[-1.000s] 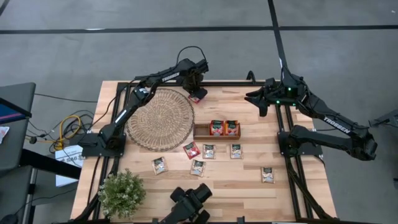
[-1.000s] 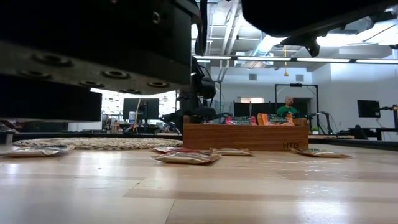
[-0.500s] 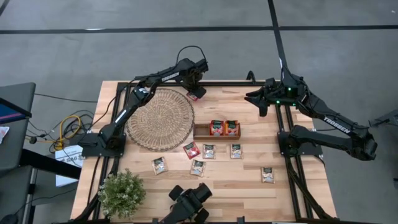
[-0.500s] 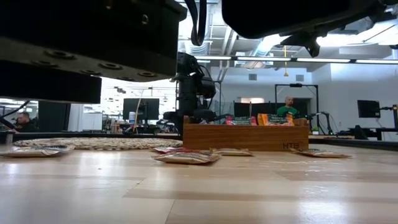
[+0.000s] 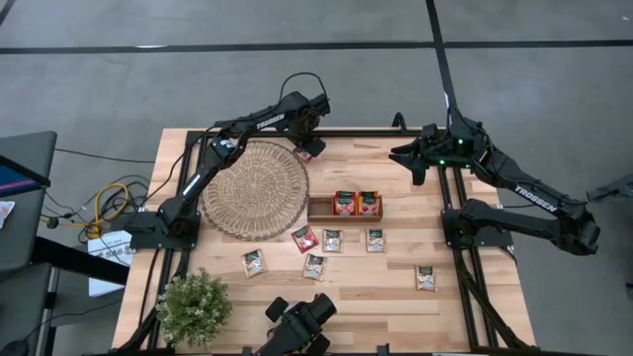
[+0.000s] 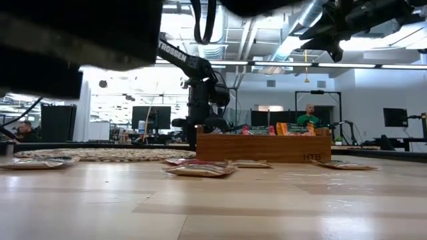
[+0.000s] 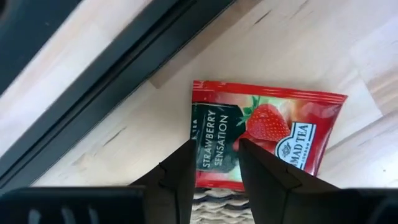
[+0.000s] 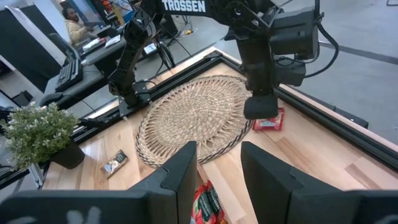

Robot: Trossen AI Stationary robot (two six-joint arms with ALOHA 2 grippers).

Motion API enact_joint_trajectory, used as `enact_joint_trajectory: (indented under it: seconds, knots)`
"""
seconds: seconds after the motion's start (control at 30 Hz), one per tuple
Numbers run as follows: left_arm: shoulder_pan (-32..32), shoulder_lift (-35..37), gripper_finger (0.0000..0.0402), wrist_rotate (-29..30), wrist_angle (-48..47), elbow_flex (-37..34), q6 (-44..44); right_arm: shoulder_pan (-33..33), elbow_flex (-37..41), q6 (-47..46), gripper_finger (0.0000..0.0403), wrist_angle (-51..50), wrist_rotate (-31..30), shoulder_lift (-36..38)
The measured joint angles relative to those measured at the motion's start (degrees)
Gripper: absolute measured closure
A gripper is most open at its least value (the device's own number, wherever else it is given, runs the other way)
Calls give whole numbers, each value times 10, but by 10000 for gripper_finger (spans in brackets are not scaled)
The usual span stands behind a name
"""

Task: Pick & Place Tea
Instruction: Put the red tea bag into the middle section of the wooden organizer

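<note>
A red strawberry tea sachet (image 7: 273,124) lies flat on the wood near the table's far edge (image 5: 308,151), one edge at the rim of the round woven mat (image 5: 255,188). My left gripper (image 7: 214,146) points straight down over the sachet's dark-label end, fingers open (image 8: 260,111). Two red sachets (image 5: 356,202) stand in the brown wooden tray (image 5: 318,209). Several more sachets, one red (image 5: 305,238) and the others pale (image 5: 375,239), lie flat on the table nearer the front. My right gripper (image 8: 214,149) hangs open and high at the far right (image 5: 401,153). My left gripper's two fingertips (image 7: 186,152) stand from above on either side of the label end (image 7: 214,134) of the sachet, which stays flat on the table. Whether the tips touch the paper, I cannot tell.
A potted plant (image 5: 194,307) stands at the near left corner. A dark device (image 5: 297,324) sits at the table's near edge and fills the top of the low view. Black frame rails (image 7: 93,81) run along the far edge right behind the sachet. People sit in the room beyond.
My left gripper has tipped slightly toward the table's left without rising. The red sachet under it has shifted a little toward the mat's rim. The dark device at the near edge has moved.
</note>
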State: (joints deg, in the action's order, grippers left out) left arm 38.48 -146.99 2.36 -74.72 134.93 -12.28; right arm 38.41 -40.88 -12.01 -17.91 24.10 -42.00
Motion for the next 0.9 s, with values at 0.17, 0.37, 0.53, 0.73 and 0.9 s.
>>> enact_joint_trajectory:
  seconds: [0.17,0.37,0.53,0.73,0.9]
  knots:
    - [0,17,288,26,12,0,0,0,0,3,284,0,0,0]
    - [4,13,288,16,13,0,5,0,0,3,284,0,0,0]
    - [5,3,288,18,17,0,7,0,0,4,284,0,0,0]
    - [9,-3,288,35,25,0,8,0,0,4,284,0,0,0]
    - [10,-15,288,15,17,3,3,0,0,4,284,0,0,0]
